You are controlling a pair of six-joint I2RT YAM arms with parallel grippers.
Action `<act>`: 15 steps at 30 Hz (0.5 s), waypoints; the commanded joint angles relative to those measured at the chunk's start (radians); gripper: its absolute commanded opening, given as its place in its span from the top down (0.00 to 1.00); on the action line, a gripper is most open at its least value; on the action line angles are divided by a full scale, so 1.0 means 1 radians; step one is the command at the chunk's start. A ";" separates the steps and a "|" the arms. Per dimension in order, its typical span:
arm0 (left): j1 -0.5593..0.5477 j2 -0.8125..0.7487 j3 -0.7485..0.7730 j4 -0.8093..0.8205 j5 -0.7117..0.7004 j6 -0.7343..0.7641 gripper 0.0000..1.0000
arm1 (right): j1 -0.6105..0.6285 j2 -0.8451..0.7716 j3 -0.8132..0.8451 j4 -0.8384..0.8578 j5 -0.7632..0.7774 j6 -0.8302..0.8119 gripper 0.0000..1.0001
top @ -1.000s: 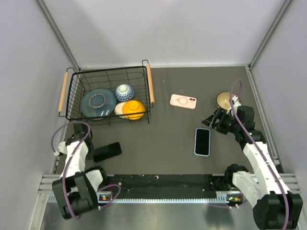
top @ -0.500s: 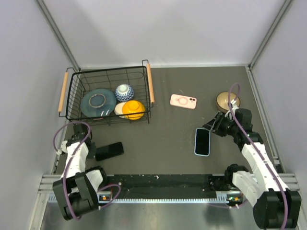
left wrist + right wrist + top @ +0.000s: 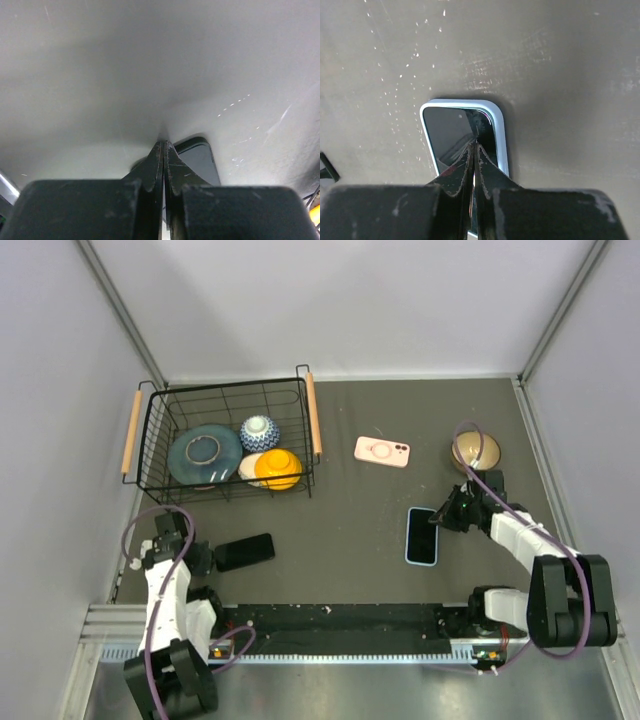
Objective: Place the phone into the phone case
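Observation:
The phone (image 3: 245, 551) lies screen up, a dark slab at the near left; in the left wrist view the phone (image 3: 197, 161) shows just past my fingertips. My left gripper (image 3: 207, 559) (image 3: 163, 144) is shut with nothing between its fingers, its tips at the phone's left end. The pink phone case (image 3: 382, 451) lies apart near the middle back, its white ring facing up. My right gripper (image 3: 438, 521) (image 3: 474, 143) is shut and empty, its tips resting over a black-faced slab with a light blue rim (image 3: 421, 537) (image 3: 447, 132).
A black wire basket (image 3: 150, 445) with wooden handles stands at the back left and holds a teal plate, a blue-white bowl and an orange bowl. A brass-coloured bowl (image 3: 478, 448) sits at the right, behind my right arm. Grey walls close in three sides.
Both grippers have closed. The left gripper moved right and the phone slid right and turned a little. The right gripper came down onto the light blue-rimmed slab.

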 commanded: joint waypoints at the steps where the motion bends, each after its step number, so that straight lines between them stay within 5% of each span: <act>1: -0.003 -0.020 -0.009 -0.040 0.036 0.019 1.00 | -0.010 0.045 0.064 0.023 0.107 -0.042 1.00; 15: -0.004 0.017 0.010 -0.032 0.012 0.025 1.00 | -0.010 0.195 0.132 -0.060 0.162 -0.053 1.00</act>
